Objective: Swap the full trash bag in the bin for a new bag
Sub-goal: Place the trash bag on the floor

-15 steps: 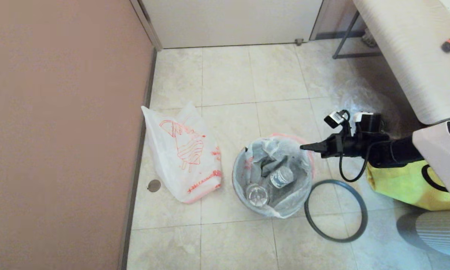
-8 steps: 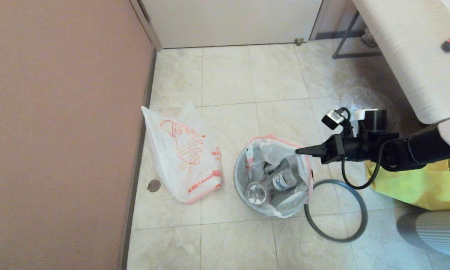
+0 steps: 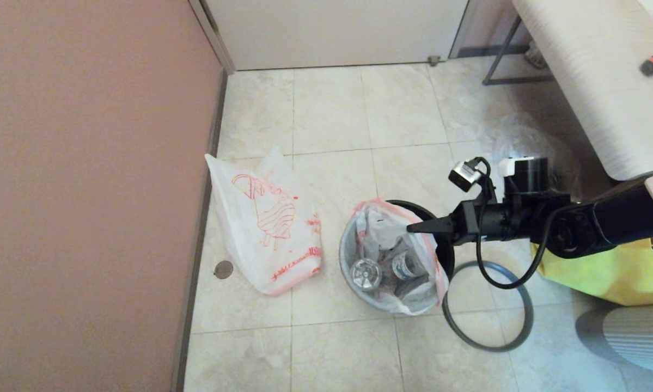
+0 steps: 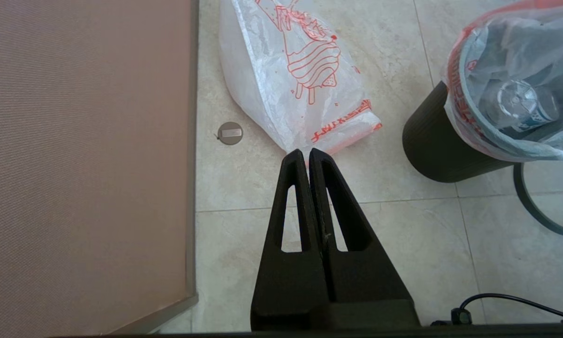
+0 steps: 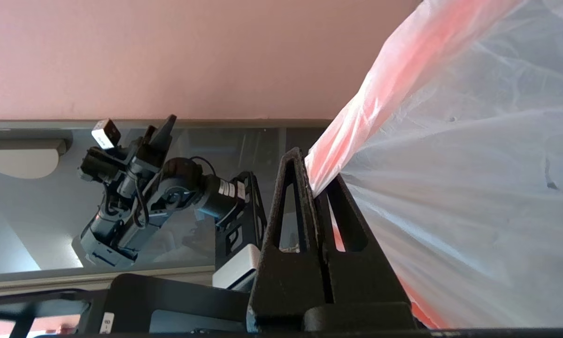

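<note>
The full trash bag (image 3: 413, 286), thin white with pink-red edges and bottles inside, sits partly raised in the black bin (image 3: 447, 256). My right gripper (image 3: 410, 228) is shut on the bag's pink edge (image 5: 356, 108) over the bin's mouth, and the film stretches away from the fingers. The bin's black rim shows bare on the far right side. The new bag (image 3: 266, 223), white with an orange-red drawing, lies on the floor left of the bin. In the left wrist view my left gripper (image 4: 308, 151) hangs shut and empty above the floor, short of the new bag (image 4: 300, 80) and left of the bin (image 4: 441, 150).
The dark grey hoop rim (image 3: 489, 305) lies on the tiles right of the bin. A yellow tote (image 3: 593, 267) stands under my right arm. A clear plastic bag (image 3: 528, 141) and a table (image 3: 593, 81) are at the right. The wall runs along the left, with a floor cap (image 3: 224, 269) near it.
My right gripper has moved left across the bin with the bag's edge. The bag's mouth has drawn in and lifted, baring the bin's black rim on the right.
</note>
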Controlling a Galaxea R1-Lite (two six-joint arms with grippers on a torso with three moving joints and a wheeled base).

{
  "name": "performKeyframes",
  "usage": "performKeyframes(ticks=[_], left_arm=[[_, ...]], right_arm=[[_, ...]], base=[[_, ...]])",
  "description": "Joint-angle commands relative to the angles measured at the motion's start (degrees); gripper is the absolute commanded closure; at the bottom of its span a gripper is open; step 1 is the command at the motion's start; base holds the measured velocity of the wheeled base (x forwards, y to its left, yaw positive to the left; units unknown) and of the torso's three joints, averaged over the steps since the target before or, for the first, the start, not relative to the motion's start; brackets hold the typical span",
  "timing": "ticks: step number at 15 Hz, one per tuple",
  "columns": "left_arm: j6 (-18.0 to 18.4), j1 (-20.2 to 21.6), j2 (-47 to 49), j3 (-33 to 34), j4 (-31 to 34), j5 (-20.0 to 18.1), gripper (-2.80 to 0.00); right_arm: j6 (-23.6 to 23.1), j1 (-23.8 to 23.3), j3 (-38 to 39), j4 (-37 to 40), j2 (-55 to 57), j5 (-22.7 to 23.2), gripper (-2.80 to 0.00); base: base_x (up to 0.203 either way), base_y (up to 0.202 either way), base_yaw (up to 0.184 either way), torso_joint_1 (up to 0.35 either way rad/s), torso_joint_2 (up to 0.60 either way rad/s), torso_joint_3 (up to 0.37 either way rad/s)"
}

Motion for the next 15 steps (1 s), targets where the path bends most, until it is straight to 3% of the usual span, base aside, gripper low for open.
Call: performKeyframes(ticks=[1,9,15], left_arm=[[-0.06,0.01,0.01,-0.02,-0.02,0.01,0.00],[-0.06,0.01,-0.02,-0.02,-0.02,0.01,0.00],[-0.06,0.01,-0.02,-0.02,-0.02,0.01,0.00]], right_arm=[[0.12,1.25,2.54,-0.28,-2.57,0.02,0.00],[0.54,6.80,4.96,0.34,-17.33,-8.20,0.00],[1.02,11.67,-1.55,12.33,-28.24,-14.38,0.00]], base=[[0.000,0.000,0.000,0.000,0.00,0.000],[0.000,0.000,0.000,0.000,0.00,0.000],[0.000,0.000,0.000,0.000,0.00,0.000]])
